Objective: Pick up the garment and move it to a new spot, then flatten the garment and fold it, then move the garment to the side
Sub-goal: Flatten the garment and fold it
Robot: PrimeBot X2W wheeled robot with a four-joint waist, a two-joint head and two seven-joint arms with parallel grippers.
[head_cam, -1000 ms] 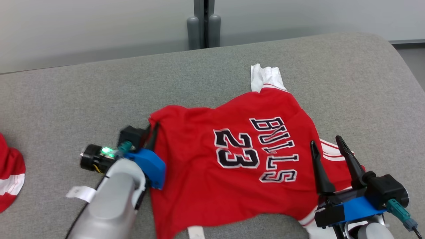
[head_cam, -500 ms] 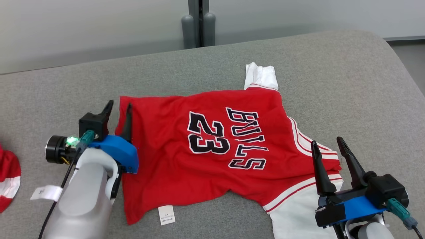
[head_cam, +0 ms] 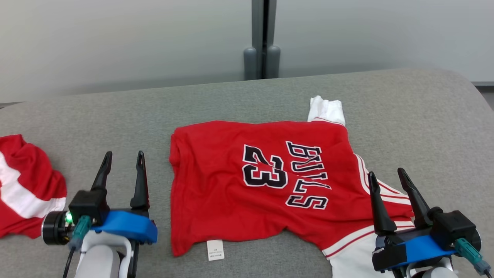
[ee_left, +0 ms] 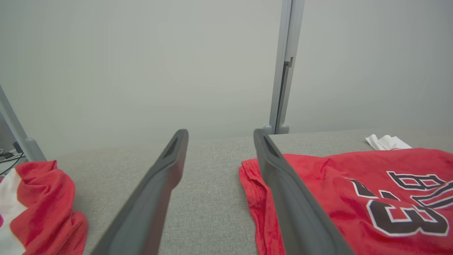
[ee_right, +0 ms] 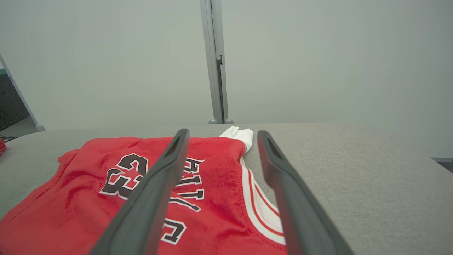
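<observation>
The left end effector (head_cam: 123,156) has let go. 1 second ago it was clamped on the hem of the garment (head_cam: 216,200) and dragging that edge outward. Half a second ago its 2 fingers were parting at the hem. Now they stand wide and empty, drawn back to the lower left and clear of the cloth, with bare grey desk (head_cam: 154,116) between them and the hem. The head camera has also tipped up over this second, so the shift of the whole picture is not a move of the things.

The pull has worked: the red garment, marked BULLS 23, lies spread across the middle of the desk, its hem now a fairly straight edge on the robot's left. In the left wrist view the garment (ee_left: 336,184) lies just right of the open fingers. The right end effector (head_cam: 386,175) has stayed wide open and holds nothing; it hangs over the shoulder end, where white trim shows.

I judge the flattening mostly done but not finished. The lower edge is wavy, a white sleeve (head_cam: 326,110) pokes out at the far side, and a label (head_cam: 215,250) hangs out below. Folding looks like the next step. A second red garment (head_cam: 27,185) lies well apart on the left.
</observation>
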